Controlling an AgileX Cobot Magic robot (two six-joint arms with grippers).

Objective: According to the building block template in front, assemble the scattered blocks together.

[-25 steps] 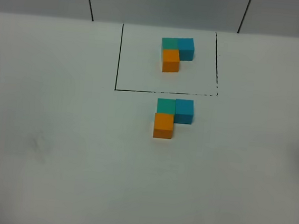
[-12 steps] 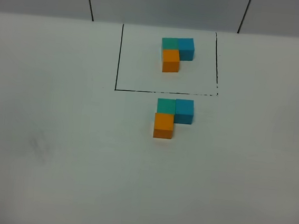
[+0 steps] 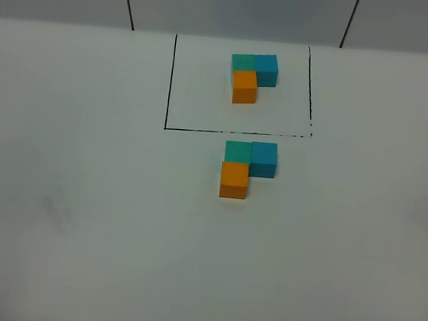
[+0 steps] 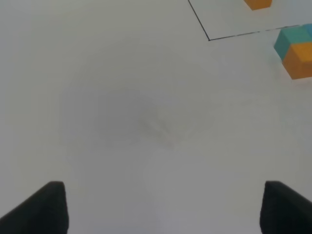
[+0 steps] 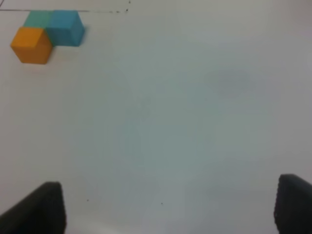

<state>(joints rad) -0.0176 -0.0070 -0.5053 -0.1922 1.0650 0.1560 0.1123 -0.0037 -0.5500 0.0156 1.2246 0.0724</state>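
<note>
Six cubes on the white surface (image 3: 78,231) — three in the outlined template (image 3: 252,75), three loose blocks (image 3: 247,167) joined in an L just outside the outline. No block has moved since earlier; the left claw (image 4: 161,207) and right claw (image 5: 168,207) both gape wide — empty.

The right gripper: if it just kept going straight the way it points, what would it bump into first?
Probably only the bare white table. The open right gripper holds nothing, and the assembled blocks sit well off to one side of its line, though depth is hard to judge.

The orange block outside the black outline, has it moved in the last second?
No. The orange block sits in the same spot below the black outline, touching the teal block.
</note>
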